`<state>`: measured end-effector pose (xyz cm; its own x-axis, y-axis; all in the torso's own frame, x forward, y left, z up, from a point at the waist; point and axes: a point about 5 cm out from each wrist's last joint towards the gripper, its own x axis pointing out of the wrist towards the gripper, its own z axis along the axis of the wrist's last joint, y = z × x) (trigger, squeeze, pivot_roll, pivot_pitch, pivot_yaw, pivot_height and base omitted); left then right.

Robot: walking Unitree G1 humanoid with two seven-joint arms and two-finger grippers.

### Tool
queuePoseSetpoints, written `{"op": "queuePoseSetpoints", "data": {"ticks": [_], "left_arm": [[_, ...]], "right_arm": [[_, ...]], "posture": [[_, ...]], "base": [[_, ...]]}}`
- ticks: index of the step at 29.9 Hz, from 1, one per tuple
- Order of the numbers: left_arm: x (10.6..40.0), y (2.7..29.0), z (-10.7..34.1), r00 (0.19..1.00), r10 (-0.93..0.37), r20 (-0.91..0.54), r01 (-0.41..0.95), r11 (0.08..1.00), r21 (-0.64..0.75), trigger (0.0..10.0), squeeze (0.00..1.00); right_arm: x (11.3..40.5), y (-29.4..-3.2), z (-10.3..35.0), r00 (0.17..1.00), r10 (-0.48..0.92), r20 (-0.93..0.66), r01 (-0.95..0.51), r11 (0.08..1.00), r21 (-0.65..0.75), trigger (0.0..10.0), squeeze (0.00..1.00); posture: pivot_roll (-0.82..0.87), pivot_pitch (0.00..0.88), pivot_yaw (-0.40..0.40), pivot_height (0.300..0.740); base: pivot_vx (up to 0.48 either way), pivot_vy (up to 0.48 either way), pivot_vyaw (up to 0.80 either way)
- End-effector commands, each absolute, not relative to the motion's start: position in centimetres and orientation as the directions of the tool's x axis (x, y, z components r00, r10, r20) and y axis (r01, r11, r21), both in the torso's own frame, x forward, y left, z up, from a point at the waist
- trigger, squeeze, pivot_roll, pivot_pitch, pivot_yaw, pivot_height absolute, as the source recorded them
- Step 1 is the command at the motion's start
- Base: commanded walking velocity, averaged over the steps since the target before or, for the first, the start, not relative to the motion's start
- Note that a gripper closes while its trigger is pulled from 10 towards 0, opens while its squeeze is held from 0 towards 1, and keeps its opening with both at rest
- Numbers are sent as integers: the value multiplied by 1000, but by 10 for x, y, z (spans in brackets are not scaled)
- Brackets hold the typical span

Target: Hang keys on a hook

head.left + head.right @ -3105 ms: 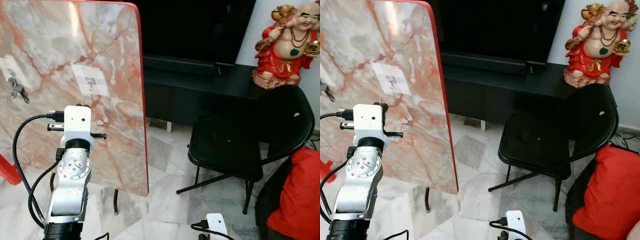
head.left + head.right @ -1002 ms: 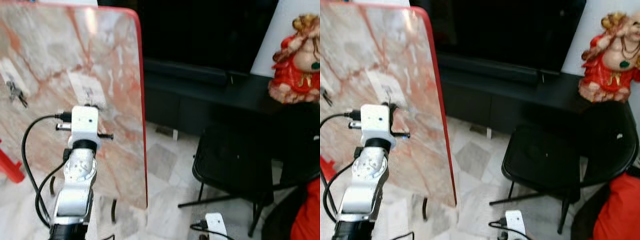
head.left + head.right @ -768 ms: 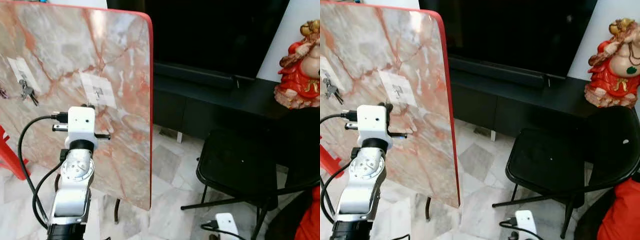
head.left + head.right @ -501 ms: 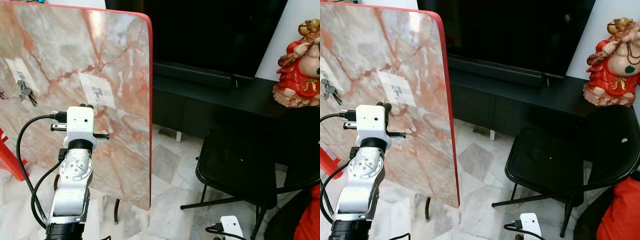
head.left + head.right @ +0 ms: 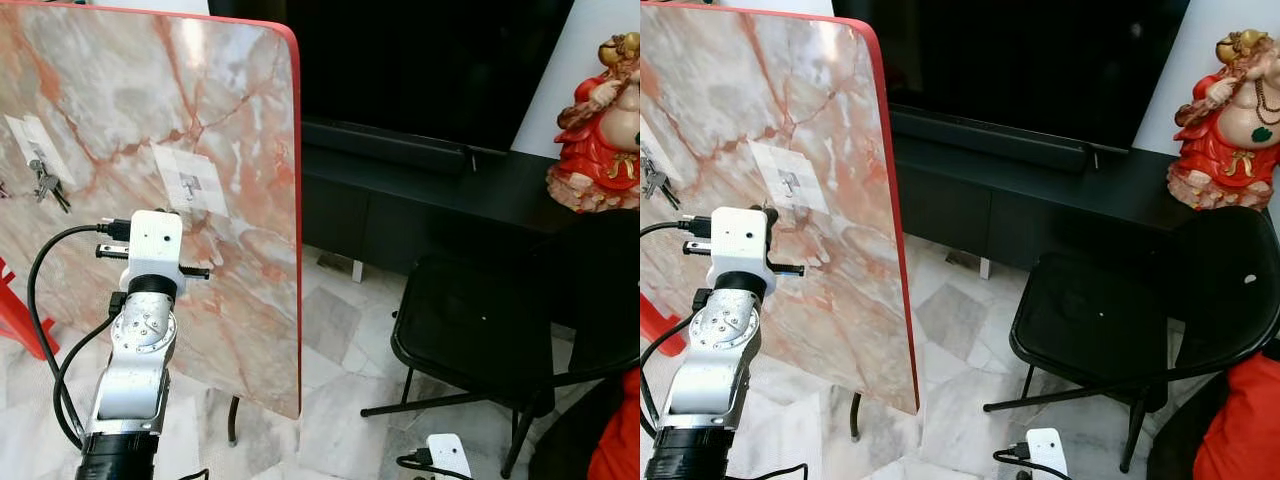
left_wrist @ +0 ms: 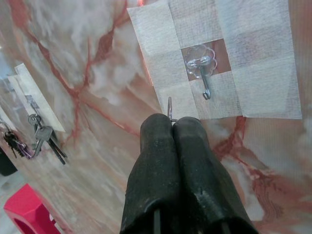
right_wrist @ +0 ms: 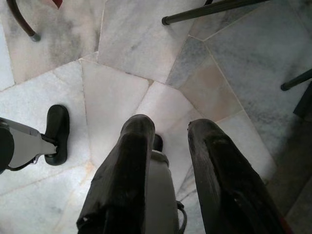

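The left gripper was raised in front of the marble panel, its two black fingers pressed together on a thin metal key ring whose sliver poked out just past the fingertips. The rest of the keys in the grip was hidden by the fingers, so their shape could not be told. Just beyond the fingertips, a little apart from the ring, sat the hook: a clear plastic flower-shaped base stuck to the panel, with a slim metal hook hanging down from it, bare. Around it lay a patch of white mesh tape forming a square frame on the pink-and-white veined stone.

Farther off to the gripper's side on the same panel, a second strip of tape carried another bunch of keys, silver blades hanging from a ring, and another, darker bunch just beside it.

The right gripper hung low over the pale marble floor tiles, its fingers apart and holding nothing.

Beyond the panel's red edge stood a black folding chair, then a dark low cabinet, and farthest off a red figurine.
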<state>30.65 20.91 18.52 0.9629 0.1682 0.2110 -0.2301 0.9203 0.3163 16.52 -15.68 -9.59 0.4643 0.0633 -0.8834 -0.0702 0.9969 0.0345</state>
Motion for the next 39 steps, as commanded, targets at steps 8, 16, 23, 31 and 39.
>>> {"op": "queuePoseSetpoints", "data": {"ticks": [8,16,23,31,39], "left_arm": [[311,201,196,963,94,253,-183,916,356,10000,0],[306,202,198,960,86,267,-184,911,369,10000,0],[305,201,199,960,73,269,-174,912,372,10000,0],[310,197,200,962,50,268,-150,917,368,10000,0],[313,195,201,963,40,268,-141,919,369,10000,0]], "right_arm": [[175,-131,-92,484,85,-871,-94,995,44,10000,0],[176,-129,-91,487,87,-869,-100,994,44,10000,0],[174,-147,-92,487,67,-871,-91,996,26,10000,0],[168,-194,-91,485,19,-874,-61,998,-12,10000,0],[165,-199,-91,479,15,-877,-57,998,-14,10000,0]], "posture": [[59,0,-34,740],[62,0,-36,740],[62,0,-37,740],[56,0,-36,740],[56,0,-36,740]], "base": [[0,0,0],[0,0,0],[0,0,0],[0,0,0],[0,0,0]]}}
